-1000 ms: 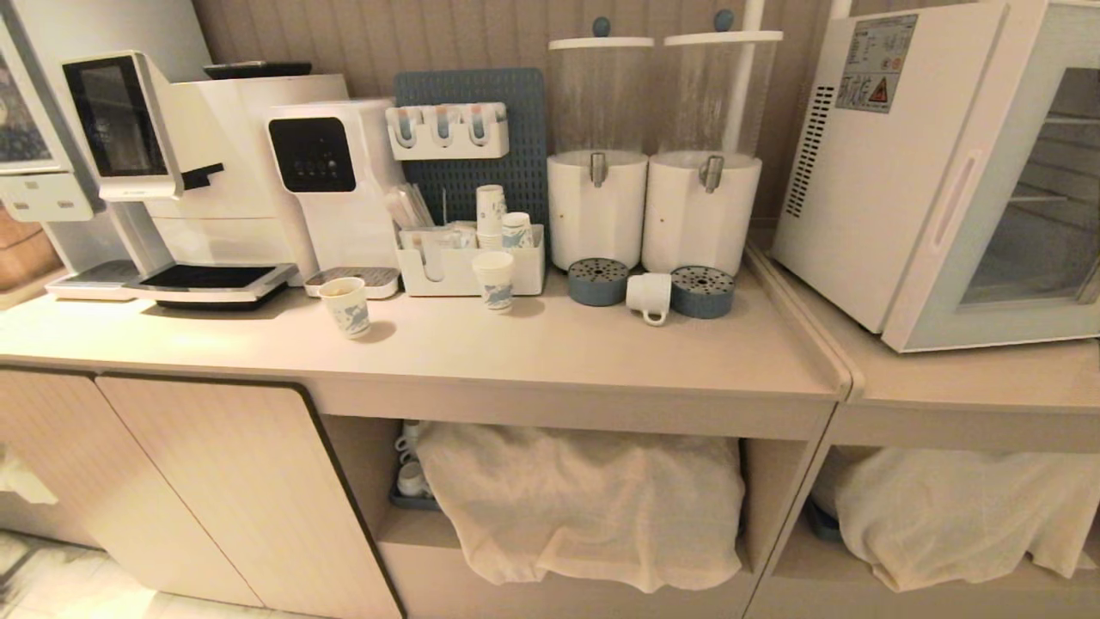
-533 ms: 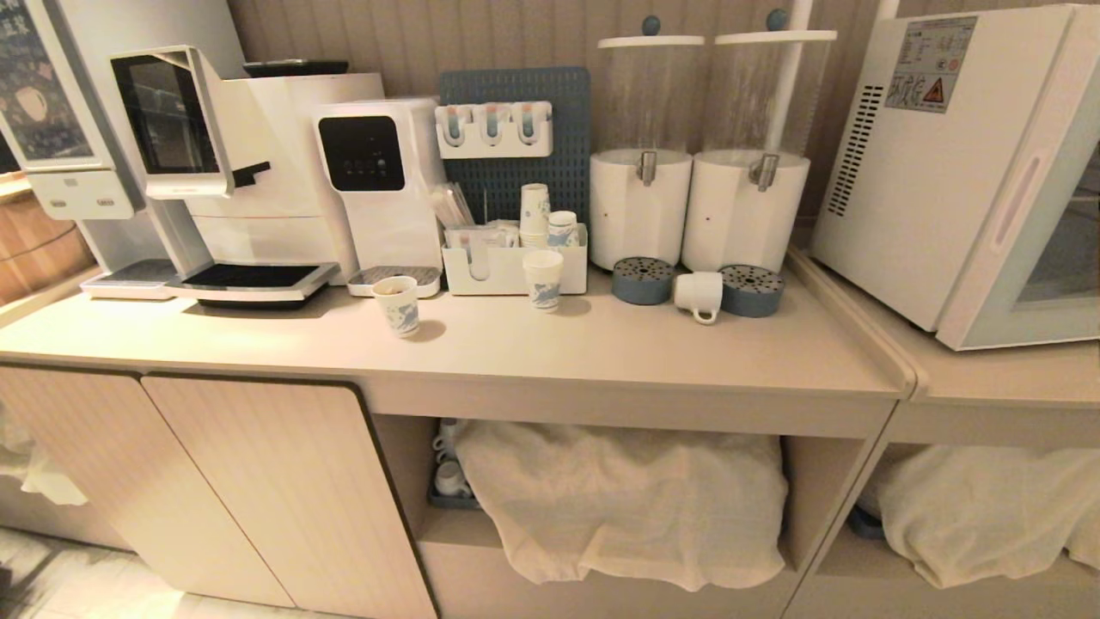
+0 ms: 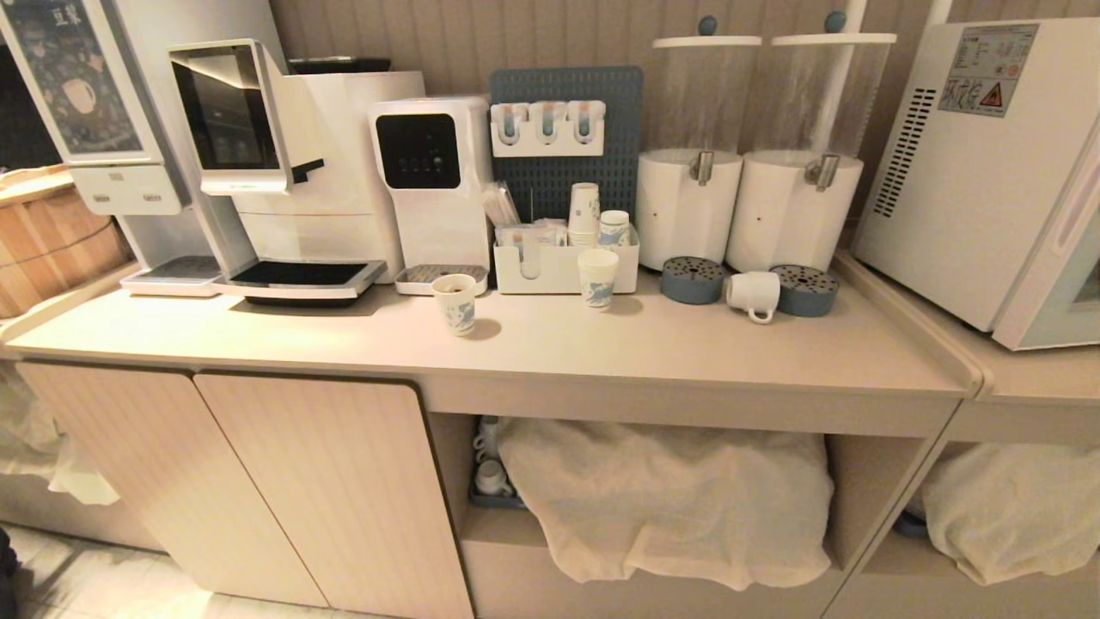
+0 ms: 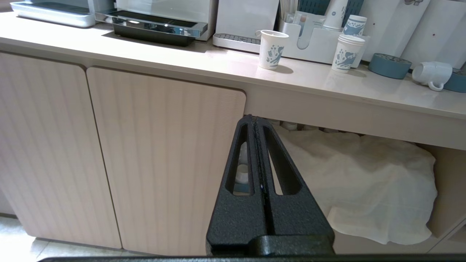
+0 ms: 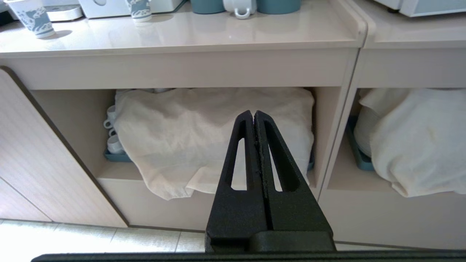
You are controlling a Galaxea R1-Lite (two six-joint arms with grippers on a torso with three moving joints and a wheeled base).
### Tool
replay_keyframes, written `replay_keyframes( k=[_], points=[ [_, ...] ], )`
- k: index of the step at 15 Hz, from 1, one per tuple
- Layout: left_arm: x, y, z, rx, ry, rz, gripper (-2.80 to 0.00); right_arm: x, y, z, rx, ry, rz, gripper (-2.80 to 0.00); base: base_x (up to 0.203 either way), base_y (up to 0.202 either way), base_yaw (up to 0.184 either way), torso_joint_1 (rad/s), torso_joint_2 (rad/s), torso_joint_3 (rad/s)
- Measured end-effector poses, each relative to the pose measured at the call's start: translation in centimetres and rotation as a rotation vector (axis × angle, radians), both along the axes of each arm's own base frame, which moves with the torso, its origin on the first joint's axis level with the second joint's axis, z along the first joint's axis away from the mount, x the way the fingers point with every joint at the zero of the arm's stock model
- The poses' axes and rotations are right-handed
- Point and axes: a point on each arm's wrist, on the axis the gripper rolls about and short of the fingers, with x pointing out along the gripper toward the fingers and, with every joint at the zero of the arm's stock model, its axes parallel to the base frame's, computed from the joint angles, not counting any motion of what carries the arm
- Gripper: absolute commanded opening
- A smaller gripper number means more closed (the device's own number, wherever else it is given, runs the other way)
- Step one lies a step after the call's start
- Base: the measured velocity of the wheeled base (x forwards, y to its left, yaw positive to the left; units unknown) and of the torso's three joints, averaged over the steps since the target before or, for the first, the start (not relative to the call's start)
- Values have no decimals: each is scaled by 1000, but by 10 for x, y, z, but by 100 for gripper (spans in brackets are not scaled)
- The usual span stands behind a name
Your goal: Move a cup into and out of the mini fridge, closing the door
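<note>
- Cup (image 3: 751, 294) is lying on its side at centre right of the head view, between two blue drip trays (image 3: 693, 279), untouched.
- Mini fridge (image 3: 980, 163) is sitting at the right edge; its door (image 3: 1070, 301) is barely showing.
- Left gripper (image 4: 259, 160) and right gripper (image 5: 257, 160) are hanging low before the cabinet, jaws pressed together, empty.
- Whole task is remaining, I judge.

We see one white mug (image 3: 753, 293), two big drink dispensers (image 3: 692, 206), two blue round trays (image 3: 693, 279), one fridge (image 3: 980, 172) and two loose paper cups (image 3: 455, 303).
</note>
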Motion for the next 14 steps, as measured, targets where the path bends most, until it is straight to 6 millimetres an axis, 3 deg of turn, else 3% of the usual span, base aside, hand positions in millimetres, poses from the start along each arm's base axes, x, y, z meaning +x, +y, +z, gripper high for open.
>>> replay_keyframes(
  k=[14],
  points=[
    [0,0,0,1,1,0,-280,1,0,1,13,-34,-5,-280,0,0,0,0,0,0]
  ],
)
